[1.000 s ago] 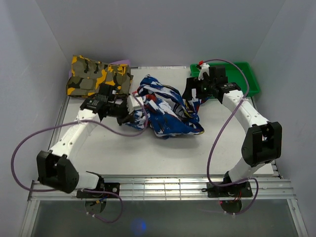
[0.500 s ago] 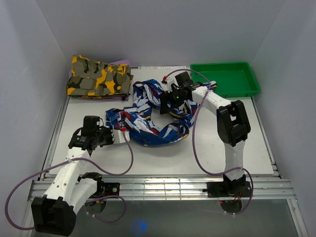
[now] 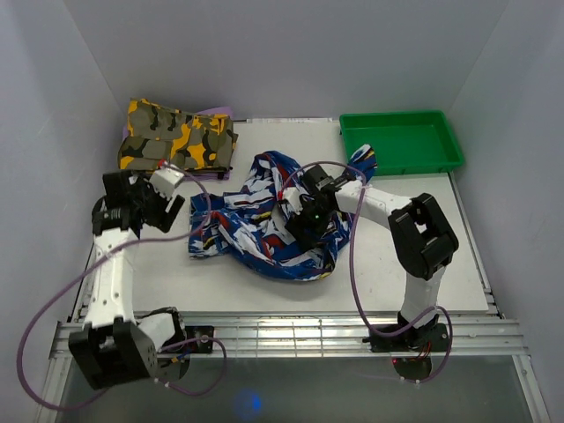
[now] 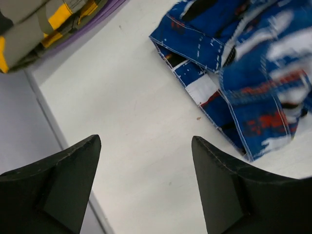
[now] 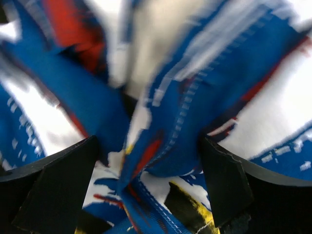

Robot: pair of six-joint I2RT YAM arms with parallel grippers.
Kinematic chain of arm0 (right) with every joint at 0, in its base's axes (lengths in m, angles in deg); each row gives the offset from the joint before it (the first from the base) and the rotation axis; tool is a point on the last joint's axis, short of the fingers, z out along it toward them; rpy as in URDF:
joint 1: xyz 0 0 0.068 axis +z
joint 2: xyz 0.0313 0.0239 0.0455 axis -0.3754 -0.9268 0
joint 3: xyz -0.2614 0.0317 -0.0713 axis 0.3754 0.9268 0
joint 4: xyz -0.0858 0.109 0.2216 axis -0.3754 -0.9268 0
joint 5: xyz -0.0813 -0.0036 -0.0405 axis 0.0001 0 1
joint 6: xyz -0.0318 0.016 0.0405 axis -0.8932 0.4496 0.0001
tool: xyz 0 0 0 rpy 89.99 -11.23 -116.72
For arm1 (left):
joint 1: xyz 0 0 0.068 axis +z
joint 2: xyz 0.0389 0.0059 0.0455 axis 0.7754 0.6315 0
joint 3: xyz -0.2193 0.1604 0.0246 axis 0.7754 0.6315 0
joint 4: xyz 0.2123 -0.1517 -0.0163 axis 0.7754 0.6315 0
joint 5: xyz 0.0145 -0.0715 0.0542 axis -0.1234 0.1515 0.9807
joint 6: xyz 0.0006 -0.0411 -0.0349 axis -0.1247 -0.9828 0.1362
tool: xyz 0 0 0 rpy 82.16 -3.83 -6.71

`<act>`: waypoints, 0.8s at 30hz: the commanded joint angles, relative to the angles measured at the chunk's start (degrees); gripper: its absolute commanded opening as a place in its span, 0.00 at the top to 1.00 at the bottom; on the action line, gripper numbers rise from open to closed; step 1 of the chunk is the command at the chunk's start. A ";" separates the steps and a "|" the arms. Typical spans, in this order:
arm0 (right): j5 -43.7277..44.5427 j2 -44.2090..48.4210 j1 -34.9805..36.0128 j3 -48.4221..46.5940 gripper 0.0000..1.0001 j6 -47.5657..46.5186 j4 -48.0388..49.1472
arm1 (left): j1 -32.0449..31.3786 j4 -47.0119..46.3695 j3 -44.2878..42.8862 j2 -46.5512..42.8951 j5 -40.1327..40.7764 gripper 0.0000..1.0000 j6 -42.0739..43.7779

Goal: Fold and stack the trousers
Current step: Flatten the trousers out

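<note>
The trousers (image 3: 260,220), royal blue with white, red, black and yellow streaks, lie crumpled in a heap mid-table. My left gripper (image 3: 172,192) hangs open to their left, apart from the cloth. In the left wrist view it (image 4: 146,141) has only bare table between its fingers, with the trousers' hem (image 4: 234,73) at upper right. My right gripper (image 3: 304,227) is down in the heap's right part. The right wrist view shows it (image 5: 148,146) wide open with bunched folds of the trousers (image 5: 165,122) rising between its fingers.
A folded yellow, olive and black camouflage garment (image 3: 176,141) lies at the back left on a purple sheet (image 3: 220,113). A green tray (image 3: 401,141) stands at the back right. White walls close in the table on three sides.
My left gripper has opened, let go of the trousers' edge and drawn back to the left. My right gripper has moved nearer and down into the heap, which has shifted.
</note>
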 commanded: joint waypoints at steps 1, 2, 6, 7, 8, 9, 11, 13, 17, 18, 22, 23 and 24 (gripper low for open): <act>2.32 4.42 6.31 3.12 0.11 -5.10 -2.09 | 4.12 4.10 -9.49 14.52 -9.84 0.17 -13.50; 2.67 5.73 7.02 3.56 0.11 -5.36 -1.91 | 4.30 7.42 -14.21 17.46 -12.03 0.19 -14.31; 7.66 10.64 8.88 8.73 0.10 -8.87 1.50 | 4.30 12.02 -20.40 28.72 -19.78 0.21 -19.22; 8.81 10.66 8.88 10.06 0.10 -8.88 2.21 | 4.30 12.02 -20.85 30.48 -19.96 0.21 -19.24; 10.22 12.31 8.88 11.29 0.10 -10.54 3.00 | 4.39 11.76 -21.28 33.97 -20.14 0.21 -21.67; 13.19 13.03 8.88 13.82 0.10 -11.25 4.40 | 4.21 11.33 -22.25 35.92 -20.40 0.21 -22.65; 15.67 15.31 8.44 16.04 0.09 -13.00 5.46 | 4.04 10.18 -23.83 39.44 -20.58 0.23 -26.15; 17.87 16.89 7.74 18.49 0.09 -13.28 6.26 | 3.25 9.39 -26.03 44.01 -20.32 0.23 -28.02; 19.19 21.28 6.77 20.61 0.06 -12.93 5.73 | 0.53 3.96 -26.13 48.15 -15.33 0.22 -31.62; 19.54 22.17 6.51 20.96 0.05 -12.93 5.82 | -0.18 2.72 -25.86 48.60 -14.87 0.22 -33.02; 19.37 25.59 3.00 19.39 0.02 -10.48 5.73 | -4.13 -2.12 -25.94 52.98 -11.62 0.30 -36.81; 18.15 25.78 1.86 17.21 0.01 -9.59 5.65 | -4.84 -2.73 -26.21 53.86 -11.09 0.41 -37.25; 17.36 26.04 -0.94 15.80 0.03 -8.72 5.47 | -5.89 -3.44 -26.56 54.83 -9.09 0.49 -38.30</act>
